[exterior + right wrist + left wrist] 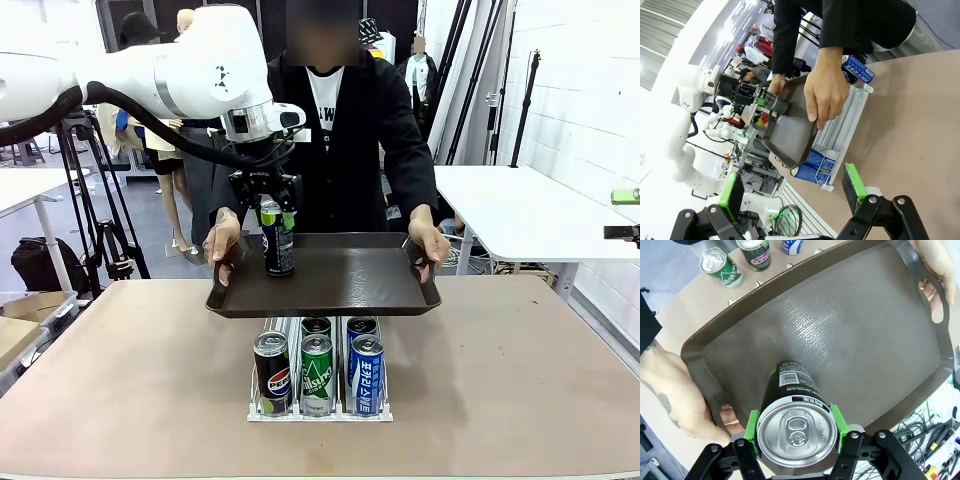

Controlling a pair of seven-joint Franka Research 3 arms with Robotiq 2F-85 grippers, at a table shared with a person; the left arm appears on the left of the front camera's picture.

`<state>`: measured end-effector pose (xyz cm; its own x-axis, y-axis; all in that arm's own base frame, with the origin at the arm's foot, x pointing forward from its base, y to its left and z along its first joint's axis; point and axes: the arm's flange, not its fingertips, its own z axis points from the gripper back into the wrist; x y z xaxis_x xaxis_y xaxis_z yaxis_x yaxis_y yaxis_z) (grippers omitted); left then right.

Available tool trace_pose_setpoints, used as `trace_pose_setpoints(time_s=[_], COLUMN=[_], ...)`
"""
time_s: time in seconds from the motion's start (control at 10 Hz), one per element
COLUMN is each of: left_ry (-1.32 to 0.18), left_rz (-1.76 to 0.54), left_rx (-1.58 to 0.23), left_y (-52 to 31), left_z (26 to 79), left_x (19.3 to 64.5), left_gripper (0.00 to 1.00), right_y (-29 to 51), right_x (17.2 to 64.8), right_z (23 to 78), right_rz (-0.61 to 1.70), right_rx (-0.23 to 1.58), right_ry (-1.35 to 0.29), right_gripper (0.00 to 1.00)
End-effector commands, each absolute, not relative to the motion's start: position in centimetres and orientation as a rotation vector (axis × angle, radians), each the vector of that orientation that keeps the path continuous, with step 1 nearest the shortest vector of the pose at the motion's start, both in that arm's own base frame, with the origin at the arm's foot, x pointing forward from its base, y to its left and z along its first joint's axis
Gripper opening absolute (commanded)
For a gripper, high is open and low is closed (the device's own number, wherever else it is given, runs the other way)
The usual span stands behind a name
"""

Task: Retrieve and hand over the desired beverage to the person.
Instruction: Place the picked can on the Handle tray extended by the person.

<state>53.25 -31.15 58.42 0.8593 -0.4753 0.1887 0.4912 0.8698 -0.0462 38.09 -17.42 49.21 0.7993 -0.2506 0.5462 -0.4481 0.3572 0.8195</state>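
Note:
A black can with green print [277, 250] stands upright at the left end of a dark brown tray [350, 285]. My left gripper [277, 213] is shut on its top from above. In the left wrist view the green pads [753, 432] press both sides of the can [792, 382] below its silver lid. The can's base rests on the tray [855, 335]. The person [340, 120] in a black jacket holds the tray above the table by both handles with the hands [222, 240]. My right gripper [792, 190] is open and holds nothing, high over the table.
A clear rack [320, 405] under the tray's front edge holds rows of cans: a black Pepsi can [272, 372], a green can [317, 375] and a blue can [367, 373] in front. A white table [520, 205] stands at the back right.

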Motion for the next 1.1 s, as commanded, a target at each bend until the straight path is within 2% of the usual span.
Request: trace_pose_setpoints(time_s=[0.0,0.4,0.5,1.0], left_ry=[-0.199,-0.231,-0.251,-0.300], left_rz=[-0.530,-0.521,-0.520,-0.501], left_rx=[-0.089,-0.050,-0.036,0.043], left_y=[-30.8,-31.0,-31.1,-31.7], left_z=[58.6,60.8,61.8,66.4], left_x=[53.0,52.9,52.7,50.6], left_gripper=[0.12,0.89,1.00,1.00], right_y=[-17.4,-17.4,-17.4,-17.4], right_x=[38.0,38.0,38.0,38.0], right_z=[49.3,49.3,49.3,49.3], right_rz=[0.147,0.147,0.147,0.147], right_rx=[1.237,1.237,1.237,1.237], right_ry=[-0.683,-0.683,-0.683,-0.683], right_gripper=[1.00,1.00,1.00,1.00])
